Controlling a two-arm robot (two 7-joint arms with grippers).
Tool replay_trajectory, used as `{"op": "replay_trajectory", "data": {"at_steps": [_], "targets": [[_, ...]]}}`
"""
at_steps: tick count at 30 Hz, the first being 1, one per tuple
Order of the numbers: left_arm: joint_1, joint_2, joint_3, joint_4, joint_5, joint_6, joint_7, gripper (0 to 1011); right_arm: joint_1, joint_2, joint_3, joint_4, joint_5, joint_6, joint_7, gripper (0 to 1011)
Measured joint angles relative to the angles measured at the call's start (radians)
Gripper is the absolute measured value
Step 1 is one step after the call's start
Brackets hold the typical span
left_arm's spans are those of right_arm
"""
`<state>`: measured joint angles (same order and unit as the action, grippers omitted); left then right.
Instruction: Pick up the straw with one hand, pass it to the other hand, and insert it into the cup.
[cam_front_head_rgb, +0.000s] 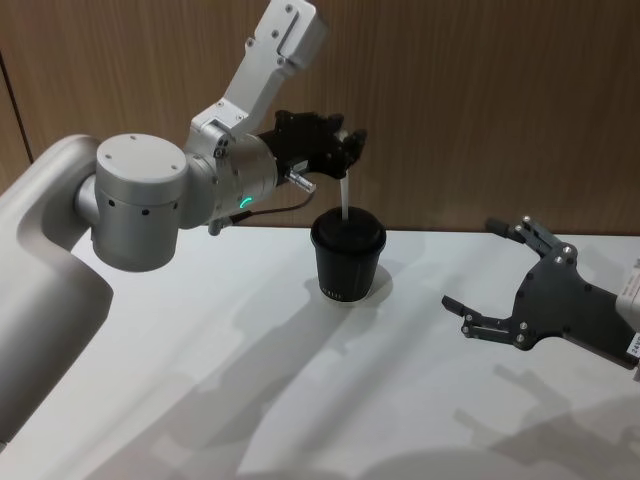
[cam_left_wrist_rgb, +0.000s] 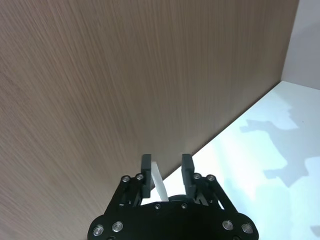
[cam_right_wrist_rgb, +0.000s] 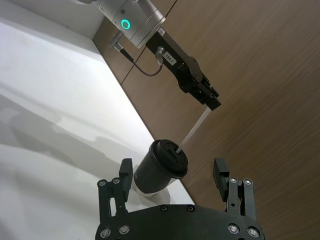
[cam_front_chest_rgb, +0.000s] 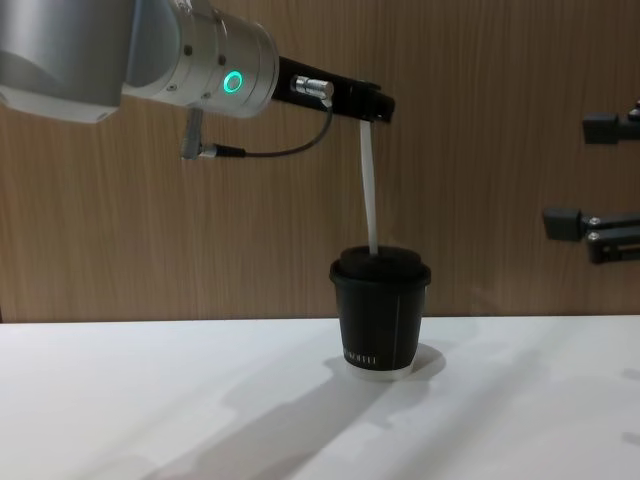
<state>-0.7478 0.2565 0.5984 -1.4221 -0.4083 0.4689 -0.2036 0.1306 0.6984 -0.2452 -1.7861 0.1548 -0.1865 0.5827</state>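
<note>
The black cup (cam_front_head_rgb: 347, 262) with its domed lid stands upright on the white table (cam_front_head_rgb: 250, 350) near the wooden wall. The white straw (cam_front_chest_rgb: 369, 185) rises nearly upright from the lid's middle, its lower end inside the cup (cam_front_chest_rgb: 380, 320). The straw's top reaches my left gripper (cam_front_head_rgb: 348, 150), the one with the silver wrist and green ring. In the left wrist view the left gripper (cam_left_wrist_rgb: 166, 165) is open. The straw (cam_left_wrist_rgb: 159, 180) leans on one finger, with wall showing between it and the other. My right gripper (cam_front_head_rgb: 472, 265) hovers open to the cup's right, holding nothing.
The wood-panelled wall (cam_front_head_rgb: 480, 110) stands close behind the cup. A dark cable (cam_front_chest_rgb: 270, 152) loops under the left wrist. Bare white tabletop spreads in front of the cup and to its left.
</note>
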Motion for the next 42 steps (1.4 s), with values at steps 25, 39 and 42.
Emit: {"op": "replay_trajectory", "data": {"at_steps": [25,39,42], "targets": [[0.040,0.005,-0.024,-0.015,-0.009,-0.028,-0.002,1003,0.015,-0.007,0.001,0.004,0.006,0.000,-0.008,1001],[0.148,0.014,-0.087,-0.046,-0.046,-0.152,-0.014,1003,0.057,-0.061,0.022,0.018,0.092,0.021,-0.042,1001],[0.165,0.013,-0.097,-0.047,-0.053,-0.181,-0.020,1003,0.063,-0.075,0.028,0.020,0.119,0.030,-0.047,1001]]}}
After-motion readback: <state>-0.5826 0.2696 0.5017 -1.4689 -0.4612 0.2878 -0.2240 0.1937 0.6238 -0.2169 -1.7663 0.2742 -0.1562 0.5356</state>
